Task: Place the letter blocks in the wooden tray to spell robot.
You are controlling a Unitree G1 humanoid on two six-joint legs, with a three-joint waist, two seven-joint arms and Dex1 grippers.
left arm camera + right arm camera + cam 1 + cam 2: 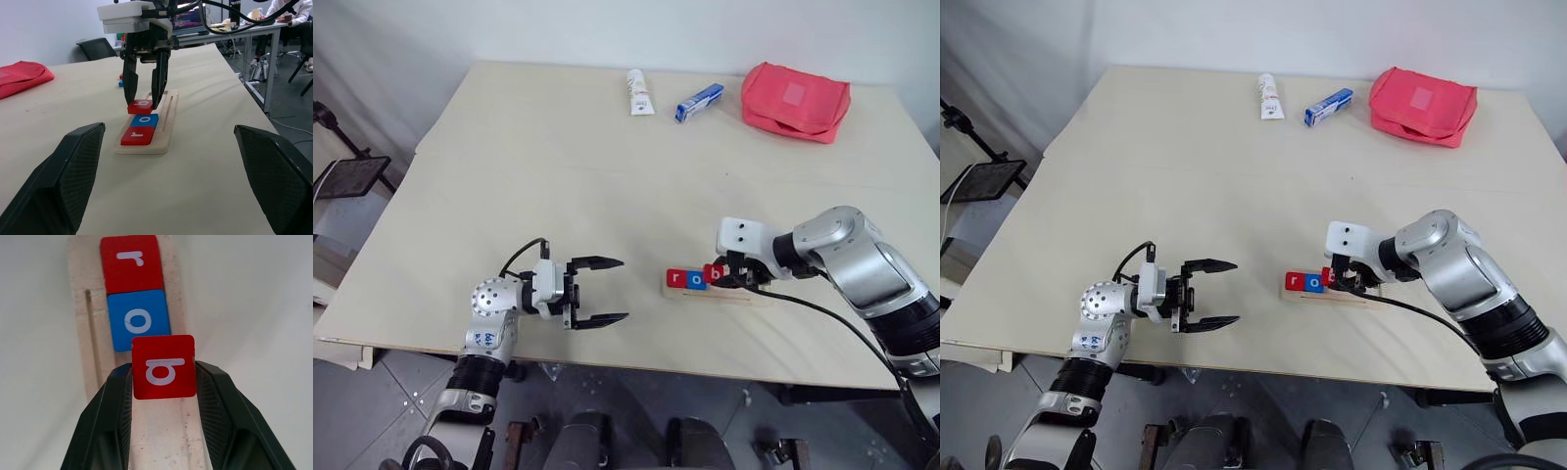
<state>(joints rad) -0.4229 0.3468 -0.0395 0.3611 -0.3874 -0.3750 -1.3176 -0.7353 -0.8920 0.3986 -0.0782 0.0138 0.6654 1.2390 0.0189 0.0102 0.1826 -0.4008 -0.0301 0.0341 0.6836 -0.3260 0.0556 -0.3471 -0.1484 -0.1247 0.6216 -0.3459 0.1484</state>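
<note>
The wooden tray [746, 297] lies near the table's front edge, right of centre. In it sit a red r block [131, 263] and, touching it, a blue o block [138, 319]. My right gripper [724, 278] is shut on a red b block [164, 366], pinched by its two side edges. It holds the block just over the tray, just to the right of the o. Beyond the tray, the left wrist view shows a small red block and a blue block [120, 83] on the table. My left gripper [624, 290] stands open and empty, level, to the left of the tray.
At the table's far side lie a red pouch [795, 101], a blue-and-white box [699, 102] and a white tube [640, 92]. A black stand [352, 176] is off the table's left edge. The tray sits close to the front edge [705, 370].
</note>
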